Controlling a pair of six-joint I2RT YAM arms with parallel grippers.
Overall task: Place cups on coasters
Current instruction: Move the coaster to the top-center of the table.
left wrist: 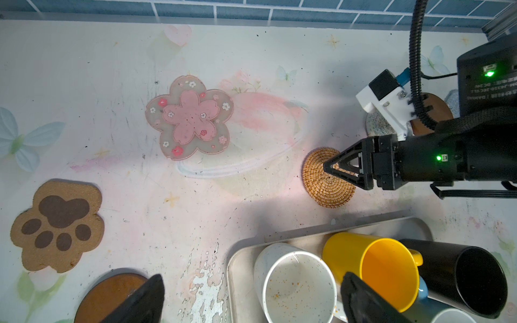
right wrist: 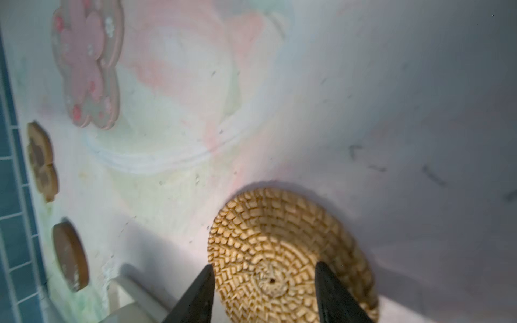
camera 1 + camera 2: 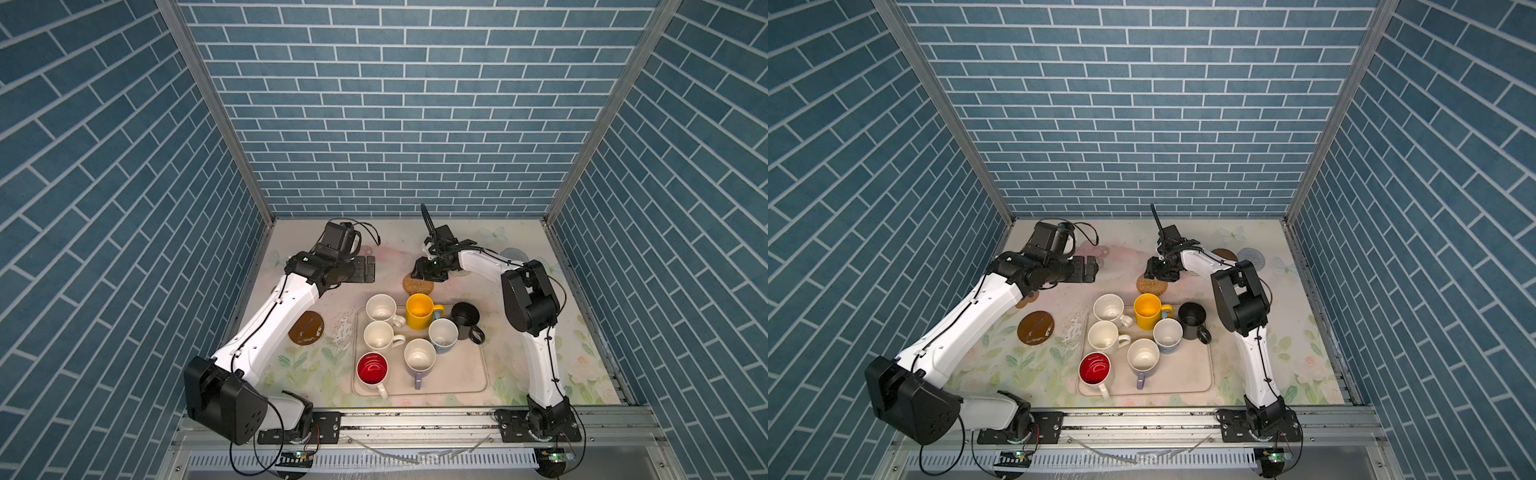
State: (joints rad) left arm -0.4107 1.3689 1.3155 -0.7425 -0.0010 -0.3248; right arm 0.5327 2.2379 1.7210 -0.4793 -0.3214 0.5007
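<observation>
Several cups stand on the cream tray [image 3: 469,376]: two cream-white [image 3: 381,308] [image 3: 378,334], yellow [image 3: 419,311], red-inside [image 3: 372,369], light blue [image 3: 443,334] and lavender [image 3: 419,356]. A black cup [image 3: 465,318] sits at the tray's far right corner. My right gripper [image 2: 264,270] is open just over the rattan coaster [image 2: 279,246], tips straddling its centre and holding nothing. My left gripper [image 1: 251,279] hangs wide open and empty above the table's left side [image 3: 371,268]. Bare coasters: pink flower [image 1: 190,117], paw [image 1: 57,226], brown disc [image 3: 306,328].
Another brown disc [image 3: 1224,254] and a pale round mat [image 3: 514,254] lie at the far right, partly behind the right arm. Blue brick walls close in three sides. A metal rail [image 3: 415,419] runs along the front edge.
</observation>
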